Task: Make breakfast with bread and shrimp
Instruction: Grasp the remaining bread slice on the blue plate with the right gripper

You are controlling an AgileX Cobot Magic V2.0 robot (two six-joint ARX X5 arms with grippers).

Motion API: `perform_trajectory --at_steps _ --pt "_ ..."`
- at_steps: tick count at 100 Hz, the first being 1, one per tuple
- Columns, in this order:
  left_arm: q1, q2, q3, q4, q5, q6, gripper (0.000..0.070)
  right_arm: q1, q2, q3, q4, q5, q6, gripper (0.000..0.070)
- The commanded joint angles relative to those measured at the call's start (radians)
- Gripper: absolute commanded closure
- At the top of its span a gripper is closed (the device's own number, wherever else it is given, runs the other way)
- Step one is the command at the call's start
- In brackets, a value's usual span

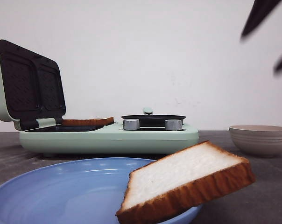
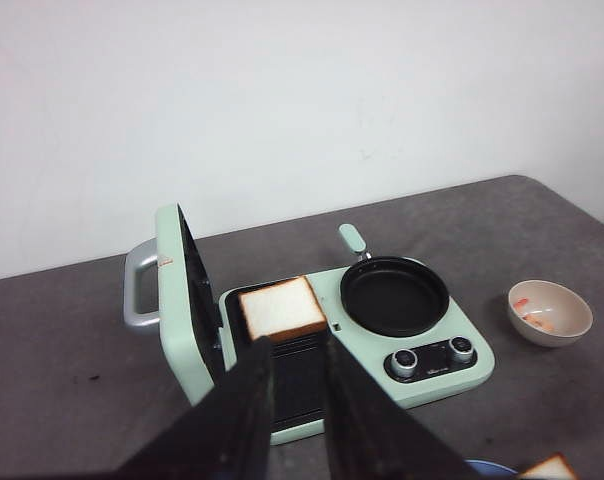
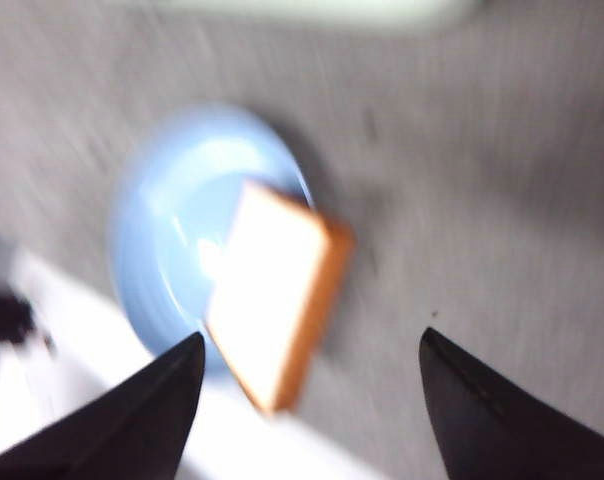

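Though blur smears the bread (image 3: 277, 300), both pincers (left (image 2: 297, 375), right (image 3: 312, 375)) are empty.

no readable text or numbers, markings beside the breakfast maker (image 2: 322, 350) knobs perhaps present, too small

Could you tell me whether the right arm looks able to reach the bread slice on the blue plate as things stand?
Probably yes: the right gripper is open above the bread slice, which overhangs the blue plate rim, nothing between them.
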Motion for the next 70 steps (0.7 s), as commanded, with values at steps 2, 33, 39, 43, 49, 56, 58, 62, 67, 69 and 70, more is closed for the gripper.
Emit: perform_trajectory --at_steps 2,33,39,43,49,56,58,62,67,69,70 --pt "-0.011 0.003 0.024 0.002 0.024 -0.005 0.0689 0.031 0.090 0.009 -0.006 -0.003 -0.056 0.0273" --pt "-0.028 -0.027 0.023 -0.016 0.073 0.002 0.0689 0.116 0.283 0.009 0.101 -0.003 -0.024 0.0273" --pt "-0.033 -0.031 0.023 -0.015 0.073 0.013 0.0689 0.133 0.309 0.009 0.113 -0.003 -0.024 0.0273" --pt "-0.035 -0.035 0.023 -0.016 0.073 0.018 0.0689 0.143 0.325 0.009 0.120 -0.003 -0.024 0.0273" --pt "-0.040 -0.037 0.023 -0.015 0.073 0.018 0.0689 0.158 0.346 0.009 0.130 -0.003 -0.024 0.0273" --pt "-0.047 -0.039 0.023 -0.015 0.073 0.021 0.0689 0.178 0.364 0.009 0.145 -0.003 -0.022 0.0273" --pt "-0.048 -0.039 0.023 -0.015 0.073 0.022 0.0689 0.183 0.367 0.008 0.150 -0.002 -0.020 0.0273" --pt "-0.052 -0.039 0.023 -0.015 0.072 0.026 0.0689 0.193 0.374 0.008 0.161 -0.003 -0.011 0.0273" --pt "-0.056 -0.039 0.022 -0.014 0.072 0.029 0.0689 0.207 0.377 0.007 0.180 -0.003 0.003 0.0273" --pt "-0.058 -0.039 0.022 -0.014 0.072 0.029 0.0689 0.211 0.378 0.007 0.187 -0.003 0.007 0.0273" --pt "-0.059 -0.039 0.022 -0.014 0.072 0.030 0.0689 0.214 0.379 0.007 0.191 -0.003 0.010 0.0273"
